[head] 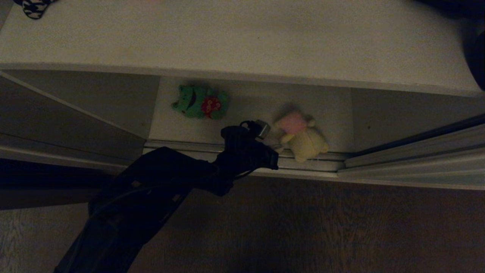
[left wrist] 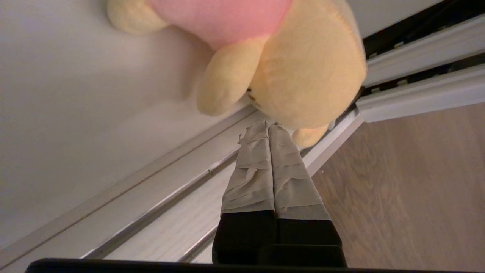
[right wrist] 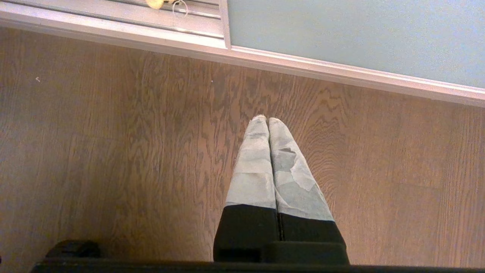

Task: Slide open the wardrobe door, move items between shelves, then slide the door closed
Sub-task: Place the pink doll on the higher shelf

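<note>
The left hand [left wrist: 268, 127], fingers pressed together and holding nothing, is touching the cream-yellow plush toy [head: 303, 138] lying at the bottom shelf's [head: 250, 113] front edge, partly over the floor track [head: 310, 165].

Two plush toys [head: 301, 138] – two shelves [head: 242, 34]

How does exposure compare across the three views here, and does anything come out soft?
Head view: dim, the left arm nearly a silhouette, floor murky. Left wrist view: brightly lit, the cream-yellow toy close and slightly soft, casting a soft shadow on the shelf. Right wrist view: evenly lit, floor grain crisp.
</note>
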